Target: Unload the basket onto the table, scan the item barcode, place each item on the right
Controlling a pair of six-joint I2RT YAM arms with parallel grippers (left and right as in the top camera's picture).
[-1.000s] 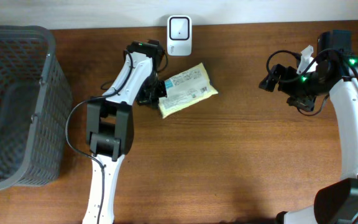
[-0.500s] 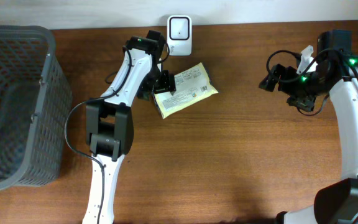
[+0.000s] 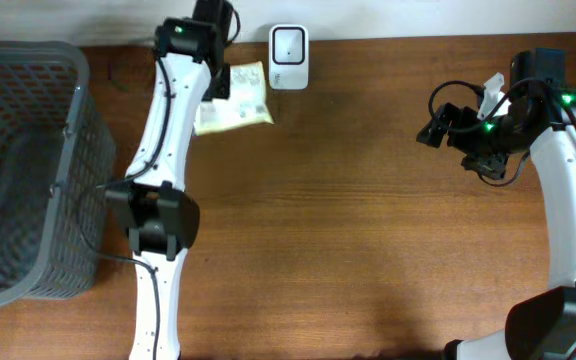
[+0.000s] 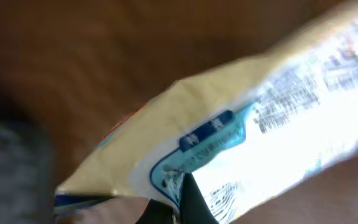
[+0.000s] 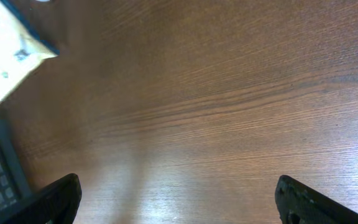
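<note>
Wood table (image 3: 368, 220): packet (image 3: 236, 100), clamped in left gripper (image 3: 220, 85), now hangs just left of scanner (image 3: 288, 43), no longer in front of it, scan pending; right gripper (image 3: 430, 131) gapes.

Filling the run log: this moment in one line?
left hand: shut on yellow-and-white plastic packet | packet: beside white boxy scanner | right hand: open, empty

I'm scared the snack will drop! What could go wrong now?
1. The left end effector pinches the packet only by one edge, so it might slip out and fall on the table.
2. The packet is off to the side of the scanner, so the barcode may be missed unless it is moved across.
</note>
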